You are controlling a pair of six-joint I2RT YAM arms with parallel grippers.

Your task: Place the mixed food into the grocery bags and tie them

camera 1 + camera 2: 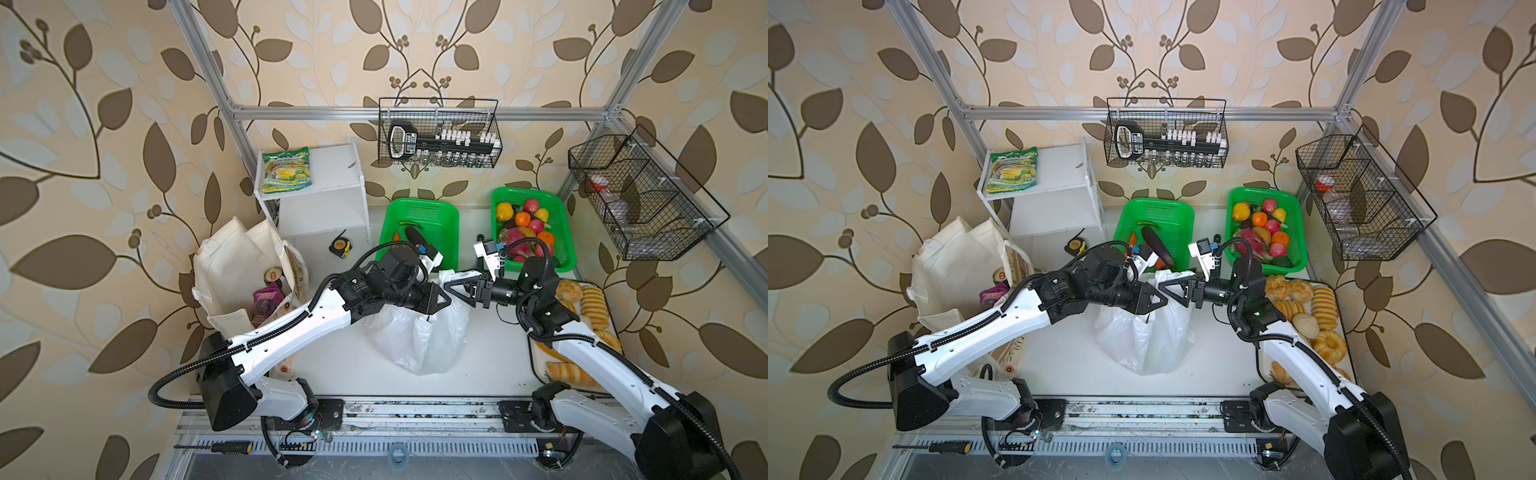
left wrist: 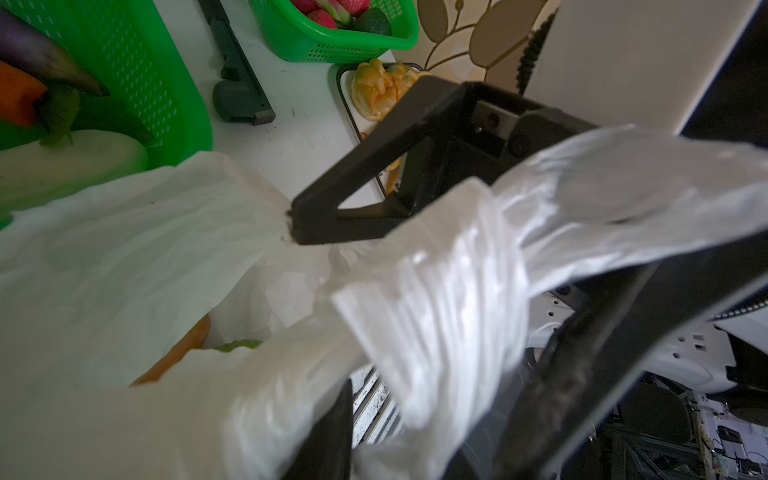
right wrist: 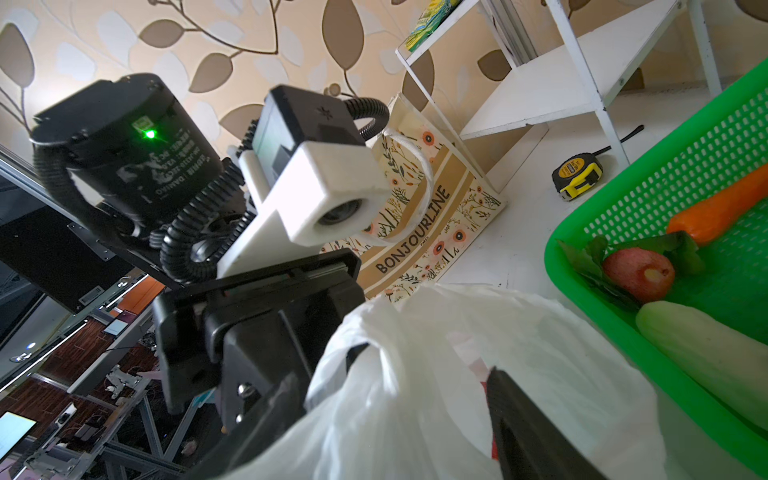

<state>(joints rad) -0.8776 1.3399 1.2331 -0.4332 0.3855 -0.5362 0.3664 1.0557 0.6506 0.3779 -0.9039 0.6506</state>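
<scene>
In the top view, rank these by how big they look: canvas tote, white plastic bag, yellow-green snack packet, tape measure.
1. canvas tote
2. white plastic bag, partly covered
3. yellow-green snack packet
4. tape measure
The packet lies up on the shelf, nearer the camera, but its place is clear.

The plastic bag sits between tote, left, and rolls, right.

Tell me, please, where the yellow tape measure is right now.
In both top views the tape measure lies left of centre, by the white shelf, between the canvas tote and a green basket.
</scene>
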